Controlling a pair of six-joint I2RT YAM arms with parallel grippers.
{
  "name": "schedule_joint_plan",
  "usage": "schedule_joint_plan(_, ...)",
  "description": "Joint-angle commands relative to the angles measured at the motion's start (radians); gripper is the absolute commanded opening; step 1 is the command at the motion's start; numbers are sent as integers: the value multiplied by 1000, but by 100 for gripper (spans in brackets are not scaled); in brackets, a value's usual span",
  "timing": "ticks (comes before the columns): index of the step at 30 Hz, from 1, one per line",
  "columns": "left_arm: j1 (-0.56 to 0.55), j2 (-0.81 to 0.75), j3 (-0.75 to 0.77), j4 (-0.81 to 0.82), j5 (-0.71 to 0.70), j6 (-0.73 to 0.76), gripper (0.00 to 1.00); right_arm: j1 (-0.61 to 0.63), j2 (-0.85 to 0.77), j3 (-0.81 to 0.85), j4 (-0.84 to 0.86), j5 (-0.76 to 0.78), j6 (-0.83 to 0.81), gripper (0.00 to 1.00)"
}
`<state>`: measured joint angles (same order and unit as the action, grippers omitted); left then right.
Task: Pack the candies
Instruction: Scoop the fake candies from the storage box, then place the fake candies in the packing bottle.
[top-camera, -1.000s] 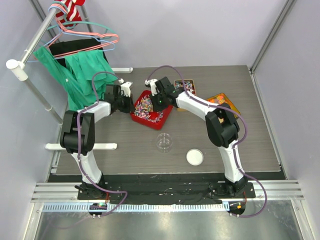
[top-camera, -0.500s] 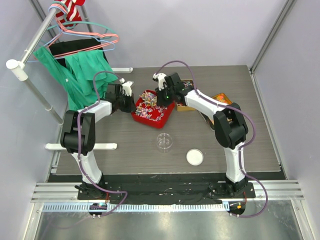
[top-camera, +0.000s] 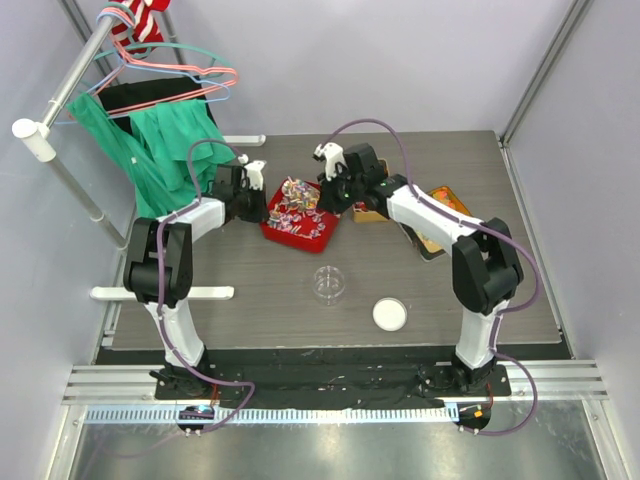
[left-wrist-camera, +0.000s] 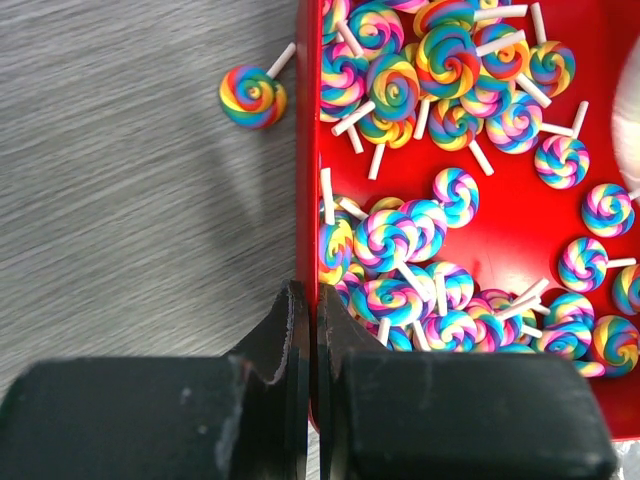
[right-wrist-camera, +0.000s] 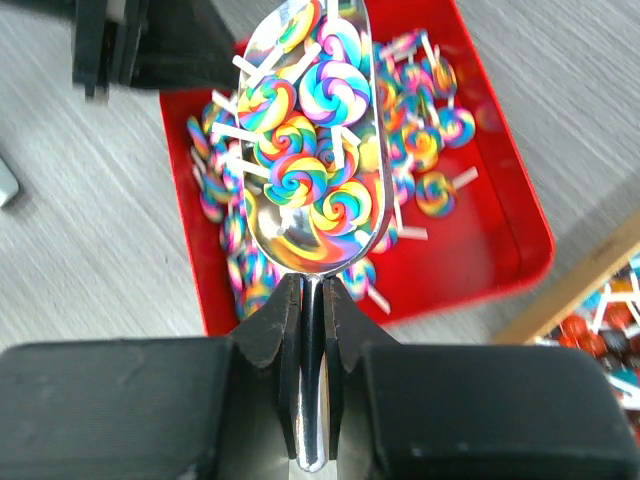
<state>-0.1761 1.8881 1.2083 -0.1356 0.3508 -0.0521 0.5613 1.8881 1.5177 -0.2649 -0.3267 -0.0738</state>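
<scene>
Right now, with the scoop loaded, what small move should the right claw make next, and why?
Probably carry the scoop level toward the clear dish: it is heaped with lollipops above the red tray, the right claw is shut on its handle, and the left claw pins the tray's wall.

No lettering or numbers seem readable on anything here.

Candies (left-wrist-camera: 392, 232): small rainbow-swirl lollipops, white sticks. Most heaped loose in red tray (left-wrist-camera: 500, 225), sticks pointing every way. Several piled in metal scoop (right-wrist-camera: 285, 232) above tray. One stray candy (left-wrist-camera: 252, 97) flat on table (left-wrist-camera: 120, 200), just beside tray's outer wall.
</scene>
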Motion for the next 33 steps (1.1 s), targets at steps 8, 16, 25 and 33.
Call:
schedule_joint_plan(8, 7, 5, 71, 31, -26, -11, 0, -20, -320, -227, 17, -66, -197, 1)
schedule_joint_plan(16, 7, 14, 89, 4, -49, -12, 0, -20, -501, -362, -164, -80, -346, 1)
schedule_joint_plan(25, 7, -52, 68, 22, -72, -15, 0, -9, -636, -484, -280, -54, -429, 1)
schedule_joint_plan(33, 6, -139, 43, 31, -108, 5, 0, 17, -692, -548, -346, -41, -460, 1)
